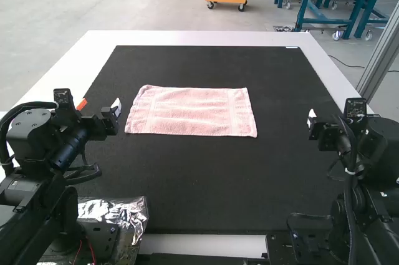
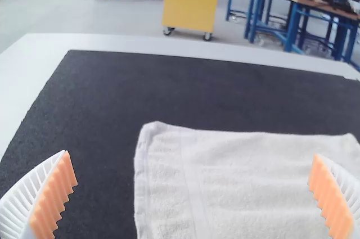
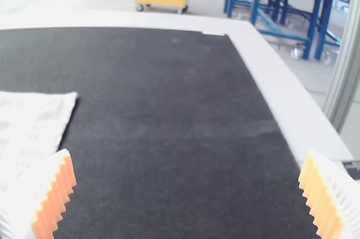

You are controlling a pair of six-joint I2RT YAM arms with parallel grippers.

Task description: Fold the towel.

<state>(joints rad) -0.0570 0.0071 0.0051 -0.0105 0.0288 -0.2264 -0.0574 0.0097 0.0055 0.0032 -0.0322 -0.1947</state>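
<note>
The pink rectangular terry towel (image 1: pixel 190 111) lies flat, nearer the far edge of the black mat (image 1: pixel 206 184). The left gripper (image 2: pixel 192 163) and the right gripper (image 3: pixel 187 163) are widely open, holding nothing; each should pinch one near corner low, then lift evenly.

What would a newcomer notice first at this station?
Probably the pink towel, lying flat as a rectangle on the black mat, left of centre in the mat's far half. Next, the left gripper and right gripper, both open with bright orange pads, near the mat's left and right sides.
</note>
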